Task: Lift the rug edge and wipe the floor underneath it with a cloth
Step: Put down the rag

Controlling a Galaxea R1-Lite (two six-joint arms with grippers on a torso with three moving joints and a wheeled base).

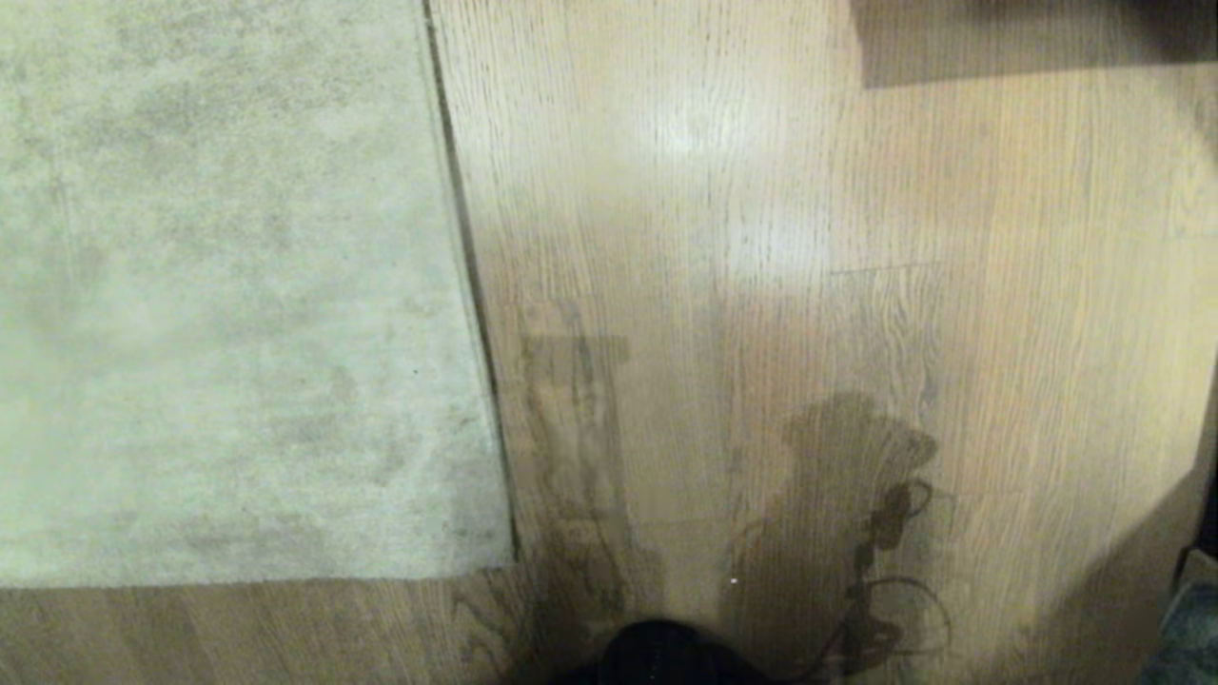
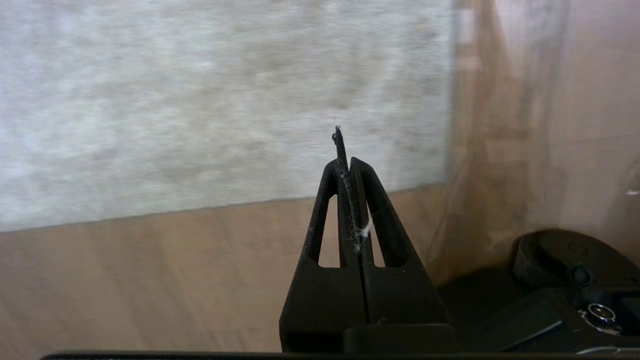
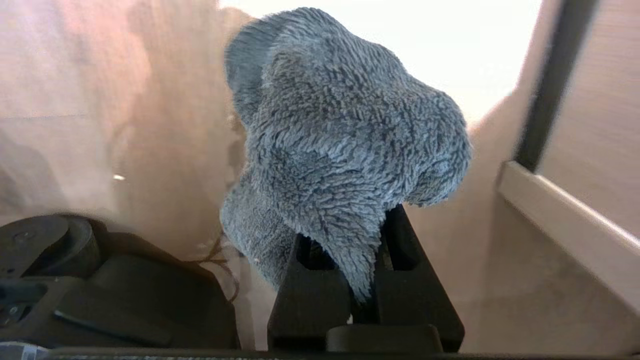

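The pale grey-beige rug [image 1: 219,285] lies flat at the left, and its rug edge [image 1: 473,285] runs down to a near corner [image 1: 509,563]. Light oak floor [image 1: 761,285] fills the rest of the head view, where neither arm shows. In the left wrist view my left gripper [image 2: 345,162] is shut and empty, with lint on its fingers; it hangs above the floor [image 2: 150,280] facing the rug edge [image 2: 225,204]. In the right wrist view my right gripper [image 3: 350,225] is shut on the fluffy dark grey cloth [image 3: 340,140], which bulges over its fingers above the floor [image 3: 75,75].
The robot's dark base [image 1: 666,656] shows at the near edge of the head view, and in both wrist views [image 2: 565,280] [image 3: 75,280]. A wooden furniture ledge [image 3: 560,215] and a dark upright [image 3: 550,85] stand to the right. A shadowed object [image 1: 1028,38] sits at far right.
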